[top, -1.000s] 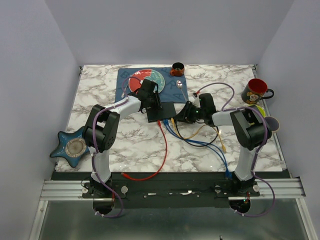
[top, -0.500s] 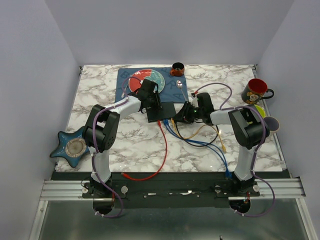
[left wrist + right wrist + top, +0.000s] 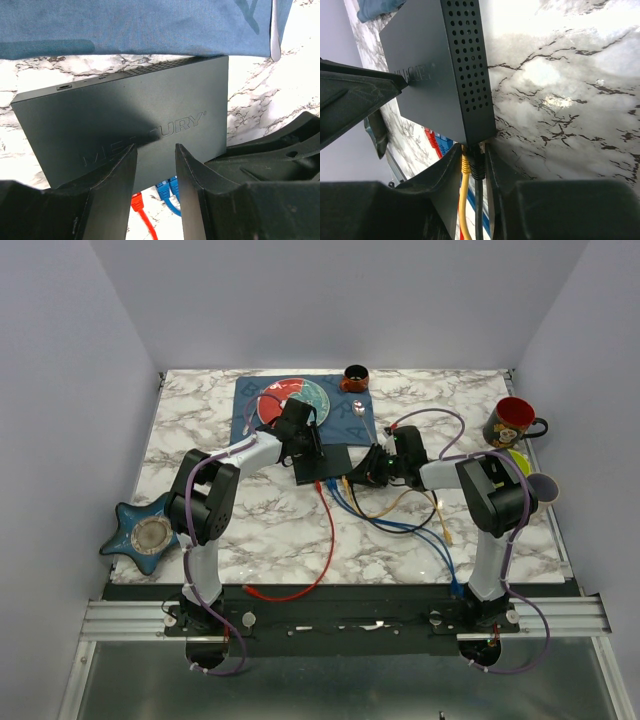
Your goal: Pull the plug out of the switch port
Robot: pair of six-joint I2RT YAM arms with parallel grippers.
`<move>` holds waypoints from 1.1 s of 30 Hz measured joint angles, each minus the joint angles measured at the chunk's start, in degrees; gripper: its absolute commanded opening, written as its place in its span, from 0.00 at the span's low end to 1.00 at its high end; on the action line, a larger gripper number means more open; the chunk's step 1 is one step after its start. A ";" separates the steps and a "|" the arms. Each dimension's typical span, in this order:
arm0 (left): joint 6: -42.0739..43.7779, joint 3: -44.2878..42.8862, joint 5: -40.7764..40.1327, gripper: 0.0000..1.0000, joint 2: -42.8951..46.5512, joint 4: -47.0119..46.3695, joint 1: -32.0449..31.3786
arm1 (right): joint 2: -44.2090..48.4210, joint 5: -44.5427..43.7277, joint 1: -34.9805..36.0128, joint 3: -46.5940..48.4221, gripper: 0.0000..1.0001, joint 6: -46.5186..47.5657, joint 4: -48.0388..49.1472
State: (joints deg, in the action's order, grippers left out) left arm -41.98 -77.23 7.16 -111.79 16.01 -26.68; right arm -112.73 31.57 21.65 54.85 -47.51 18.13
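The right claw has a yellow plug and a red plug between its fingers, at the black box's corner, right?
Not quite: the right wrist view shows the right claw with a yellow plug and a black plug between its fingers, at the corner of the black box.

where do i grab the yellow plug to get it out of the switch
Pinch the yellow plug by its hard body at the port, not the thin cable. Approach from the socket edge of the switch, along the cable, a finger on each side. The black plug sits tight beside it, so the pinch may catch both.
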 measured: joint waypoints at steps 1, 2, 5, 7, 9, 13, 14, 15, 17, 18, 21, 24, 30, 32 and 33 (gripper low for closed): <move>0.00 0.00 0.00 0.50 0.00 0.00 0.00 | 0.00 -0.15 0.00 0.00 0.31 -0.07 -0.11; 0.00 0.00 0.00 0.50 0.00 -0.02 0.00 | 0.00 -0.20 0.00 -0.02 0.33 -0.09 -0.17; 0.00 0.00 0.00 0.50 0.00 0.00 0.00 | 0.00 -0.44 0.00 -0.09 0.36 -0.33 -0.11; 0.00 0.00 0.00 0.50 0.00 -0.02 0.00 | 0.02 -0.59 0.00 -0.35 0.36 -0.52 0.31; 0.00 0.00 0.00 0.49 0.00 -0.02 0.00 | 0.02 -0.68 -0.02 -0.44 0.36 -0.66 0.63; 0.00 0.00 0.00 0.50 0.00 -0.02 0.00 | 0.02 -0.70 -0.13 -0.44 0.36 -1.09 0.66; 0.00 0.00 0.00 0.50 0.00 -0.02 0.00 | 0.02 -0.72 -0.22 -0.46 0.36 -1.16 0.70; 0.00 0.00 0.00 0.50 0.00 -0.04 0.00 | 0.02 -0.72 -0.37 -0.55 0.36 -1.40 0.85; 0.00 0.02 0.00 0.49 0.00 -0.02 0.07 | 0.02 -0.72 -0.50 -0.83 0.36 -1.90 1.38; 0.00 0.02 0.00 0.50 0.00 -0.02 0.07 | 0.02 -0.72 -0.70 -1.09 0.36 -2.19 1.79; 0.00 0.02 0.00 0.50 0.00 -0.04 0.11 | 0.02 -0.68 -0.98 -1.75 0.36 -2.91 2.93; 0.00 0.02 0.00 0.50 0.00 -0.04 0.11 | 0.02 -0.63 -1.40 -2.05 0.36 -3.48 3.63; 0.00 0.04 0.02 0.50 0.00 -0.07 0.11 | 0.02 -0.33 -1.90 -2.21 0.35 -3.82 3.82; 0.00 0.07 0.02 0.50 0.00 -0.07 0.22 | 0.00 -0.31 -1.90 -2.19 0.33 -3.91 3.82; 0.00 0.07 0.02 0.50 0.00 -0.07 0.28 | 0.00 -0.31 -1.90 -2.19 0.33 -3.91 3.82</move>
State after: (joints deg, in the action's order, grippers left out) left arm -41.98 -77.17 7.18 -111.79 15.94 -26.39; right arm -112.73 31.27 19.75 52.66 -51.42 21.96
